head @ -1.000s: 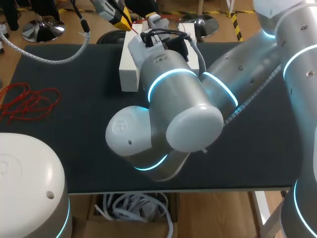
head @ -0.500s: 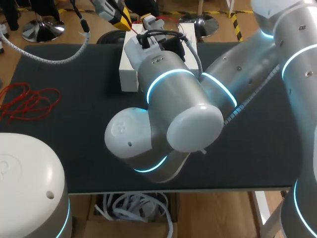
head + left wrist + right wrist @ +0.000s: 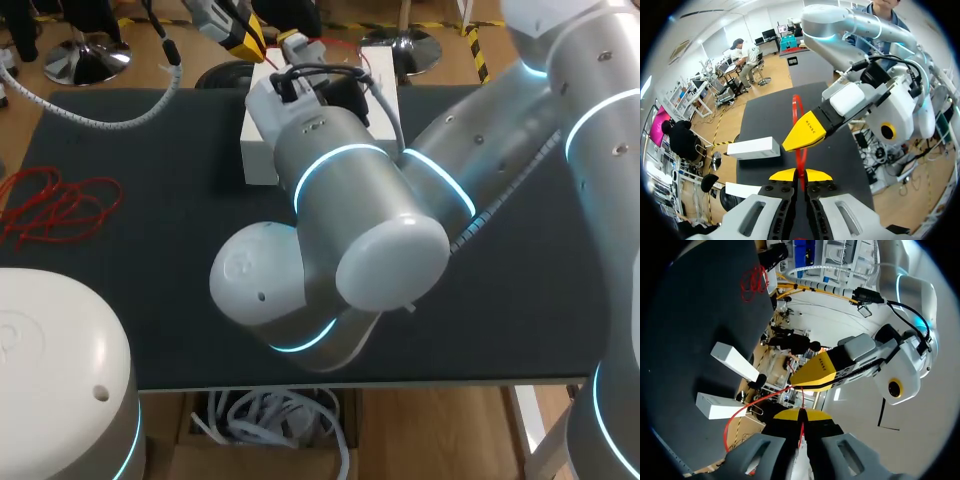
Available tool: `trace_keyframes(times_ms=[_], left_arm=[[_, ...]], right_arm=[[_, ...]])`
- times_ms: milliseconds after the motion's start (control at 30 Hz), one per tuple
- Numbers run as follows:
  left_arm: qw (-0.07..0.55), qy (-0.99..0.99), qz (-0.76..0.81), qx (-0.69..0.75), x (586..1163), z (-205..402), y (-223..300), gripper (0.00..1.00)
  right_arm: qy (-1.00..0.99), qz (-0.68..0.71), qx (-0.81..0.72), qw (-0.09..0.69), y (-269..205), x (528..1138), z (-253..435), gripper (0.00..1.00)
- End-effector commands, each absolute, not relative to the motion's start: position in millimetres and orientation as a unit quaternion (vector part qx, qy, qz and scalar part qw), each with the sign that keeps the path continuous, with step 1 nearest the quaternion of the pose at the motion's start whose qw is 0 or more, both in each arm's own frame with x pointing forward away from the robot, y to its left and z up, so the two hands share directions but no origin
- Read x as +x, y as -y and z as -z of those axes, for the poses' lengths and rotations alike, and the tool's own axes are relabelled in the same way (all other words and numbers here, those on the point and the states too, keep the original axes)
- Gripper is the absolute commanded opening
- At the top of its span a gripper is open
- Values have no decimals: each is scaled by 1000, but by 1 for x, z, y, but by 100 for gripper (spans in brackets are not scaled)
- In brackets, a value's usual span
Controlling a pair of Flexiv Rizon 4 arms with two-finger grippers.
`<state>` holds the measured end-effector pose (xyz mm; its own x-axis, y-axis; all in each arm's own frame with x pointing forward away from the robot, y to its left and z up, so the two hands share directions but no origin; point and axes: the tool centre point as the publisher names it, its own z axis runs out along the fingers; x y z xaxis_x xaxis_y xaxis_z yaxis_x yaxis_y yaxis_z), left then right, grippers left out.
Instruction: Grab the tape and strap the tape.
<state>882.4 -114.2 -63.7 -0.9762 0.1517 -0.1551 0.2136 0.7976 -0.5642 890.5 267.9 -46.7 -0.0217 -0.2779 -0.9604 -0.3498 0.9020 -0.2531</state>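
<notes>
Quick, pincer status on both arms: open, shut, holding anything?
Left pincer: shut on the red tape.
Right pincer: shut on the same red tape.

Dark print in one short line stands on the flat face of the right arm's yellow wedge-shaped fingertip [image 3: 809,132], seen from the left wrist; it is too small to be read with certainty. A like line stands on the left arm's yellow wedge-shaped fingertip [image 3: 816,371], seen from the right wrist, and is equally illegible. Nothing else in the views can be read.
</notes>
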Motion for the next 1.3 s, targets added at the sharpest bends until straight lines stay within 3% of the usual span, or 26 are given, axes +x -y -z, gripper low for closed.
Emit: trace_keyframes(times_ms=[33,833,867,900,933,1100,1300], left_arm=[[50,-947,301,96,882,62,115,0],[50,-947,301,96,882,62,115,0],[50,-947,301,96,882,62,115,0],[50,-947,301,96,882,62,115,0],[50,-947,301,96,882,62,115,0],[50,-947,301,96,882,62,115,0],[50,-947,301,96,882,62,115,0]], right_arm=[[-715,-26,-222,662,-271,888,47,0],[-714,-29,-221,664,-276,886,46,0],[-715,-29,-220,663,-275,886,46,10],[-716,-29,-219,663,-273,886,46,38],[-716,-28,-218,662,-272,886,45,49],[-717,-26,-210,664,-265,883,40,59],[-718,-35,-203,665,-261,874,33,51]])
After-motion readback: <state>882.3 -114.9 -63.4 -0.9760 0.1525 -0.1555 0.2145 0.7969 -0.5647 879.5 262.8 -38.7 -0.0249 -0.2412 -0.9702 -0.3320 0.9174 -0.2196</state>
